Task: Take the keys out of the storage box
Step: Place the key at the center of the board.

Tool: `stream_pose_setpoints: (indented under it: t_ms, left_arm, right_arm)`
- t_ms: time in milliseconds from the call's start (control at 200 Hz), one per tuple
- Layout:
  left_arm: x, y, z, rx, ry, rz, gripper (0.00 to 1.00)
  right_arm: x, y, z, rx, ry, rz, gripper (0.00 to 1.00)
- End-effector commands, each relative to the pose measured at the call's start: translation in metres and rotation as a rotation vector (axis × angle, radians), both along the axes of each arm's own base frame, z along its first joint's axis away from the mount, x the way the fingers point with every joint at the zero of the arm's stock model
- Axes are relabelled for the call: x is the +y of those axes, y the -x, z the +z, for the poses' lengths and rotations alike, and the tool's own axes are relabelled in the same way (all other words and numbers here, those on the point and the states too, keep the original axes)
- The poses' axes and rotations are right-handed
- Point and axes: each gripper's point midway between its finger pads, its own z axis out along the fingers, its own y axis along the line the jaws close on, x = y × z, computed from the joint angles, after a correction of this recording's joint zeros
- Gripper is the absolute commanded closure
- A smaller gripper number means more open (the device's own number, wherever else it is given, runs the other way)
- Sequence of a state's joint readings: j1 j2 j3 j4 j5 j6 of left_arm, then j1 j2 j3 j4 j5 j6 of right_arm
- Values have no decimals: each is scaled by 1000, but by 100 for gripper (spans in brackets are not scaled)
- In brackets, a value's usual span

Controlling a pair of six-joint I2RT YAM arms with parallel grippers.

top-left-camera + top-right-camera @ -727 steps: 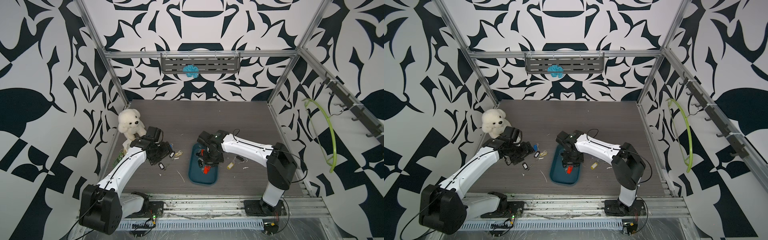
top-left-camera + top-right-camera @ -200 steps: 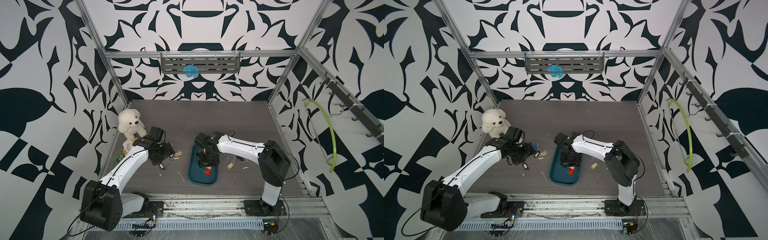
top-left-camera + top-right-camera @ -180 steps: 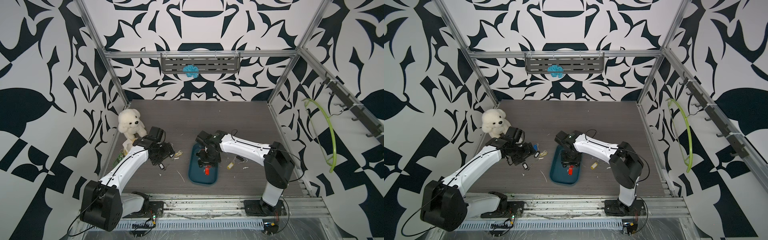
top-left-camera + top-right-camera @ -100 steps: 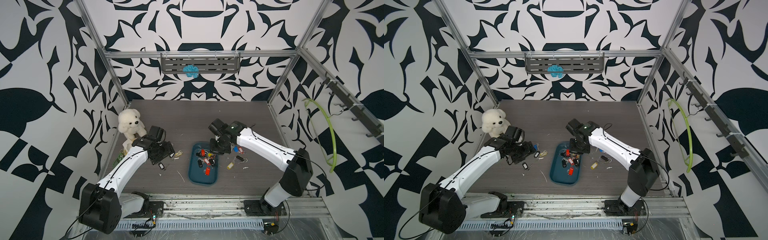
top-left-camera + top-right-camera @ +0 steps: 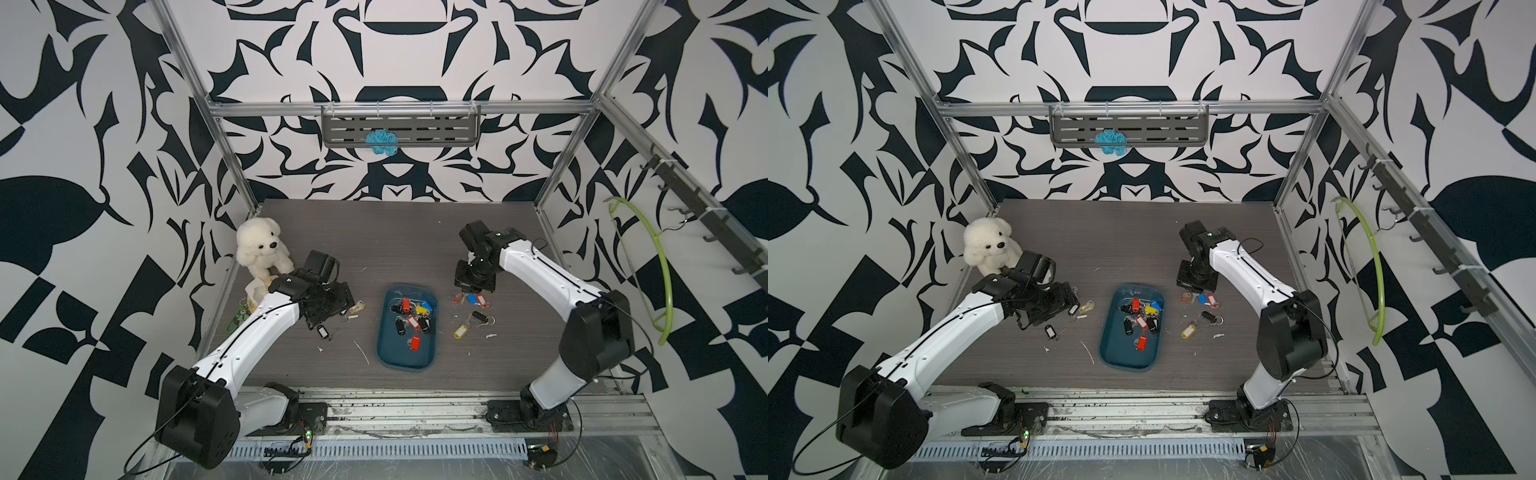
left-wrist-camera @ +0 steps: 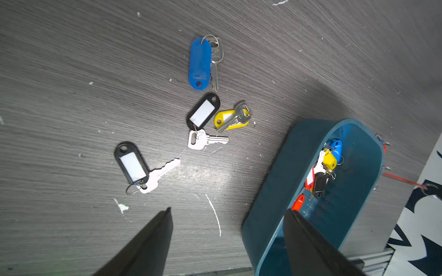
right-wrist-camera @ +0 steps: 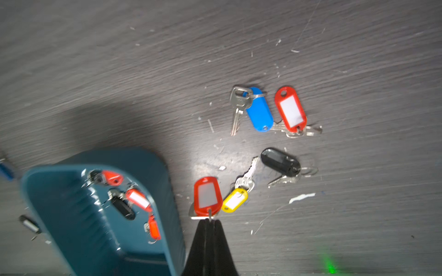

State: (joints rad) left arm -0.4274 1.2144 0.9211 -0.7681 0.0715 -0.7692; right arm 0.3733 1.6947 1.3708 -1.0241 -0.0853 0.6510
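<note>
The storage box [image 5: 385, 353] [image 5: 1106, 349], a shallow teal tray, lies at the front middle of the table with several tagged keys [image 5: 409, 318] [image 5: 1140, 318] inside. My right gripper [image 7: 210, 221] [image 5: 469, 289] hangs just right of the box, shut on the ring of a red-tagged key [image 7: 206, 196]. Below it lie blue [image 7: 259, 112], red [image 7: 290, 110], black [image 7: 279, 161] and yellow [image 7: 234, 199] tagged keys. My left gripper [image 6: 229, 211] [image 5: 332, 307] is open and empty left of the box wall [image 6: 287, 167], above blue [image 6: 199, 63], yellow [image 6: 229, 119] and black [image 6: 131, 165] tagged keys.
A white plush bear [image 5: 259, 249] sits at the left wall with a green charm [image 5: 239, 318] in front of it. A grey slotted shelf [image 5: 436, 131] hangs on the back wall. A green hoop [image 5: 648, 266] hangs on the right wall. White scraps litter the table.
My right arm has come out of the storage box and swung to its right with a red-tagged key in its jaws. The left arm has barely moved.
</note>
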Motion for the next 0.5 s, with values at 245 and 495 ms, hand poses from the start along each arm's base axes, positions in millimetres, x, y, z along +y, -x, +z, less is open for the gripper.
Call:
stream_pose_setpoints:
  t_ms: [245,495]
  left_arm:
    - [-10,-1,23,-62,-34,-51,20]
    - [-26,-3,33,-101,-53,-126,20]
  right_arm:
    - [13,-43,-34,19,2,42,100]
    - [3,-42,-22,-18,18,32,48]
